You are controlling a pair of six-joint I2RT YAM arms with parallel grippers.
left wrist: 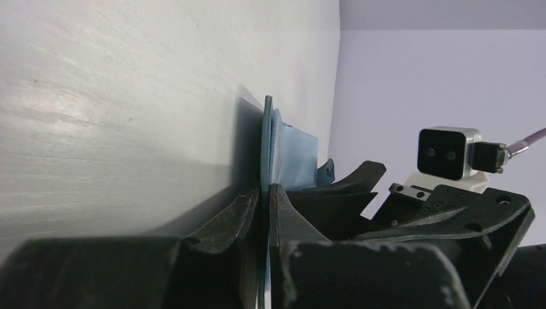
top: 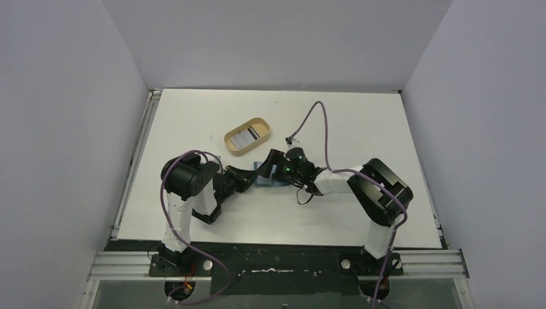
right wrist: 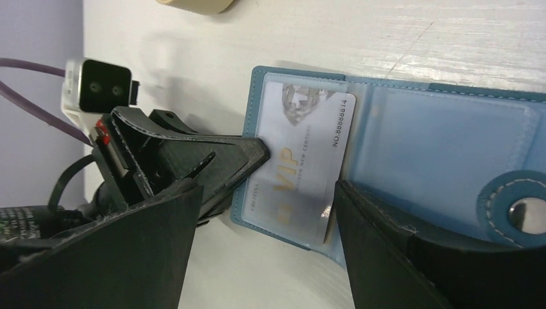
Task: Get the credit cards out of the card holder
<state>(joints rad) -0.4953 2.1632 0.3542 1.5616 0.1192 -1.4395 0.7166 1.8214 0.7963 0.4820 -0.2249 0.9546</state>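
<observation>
The teal card holder lies open on the white table, its snap tab at the right. A whitish card with gold "VIP" lettering sits in its left clear pocket. My left gripper is shut on the holder's left edge; its finger shows in the right wrist view. My right gripper is open just above the card, one finger beside the card's right edge. In the top view both grippers, left and right, meet over the holder.
An oval tan tray stands behind the holder, with a whitish card with dark stripes lying in it. The tray's edge shows in the right wrist view. A purple cable arcs above the right arm.
</observation>
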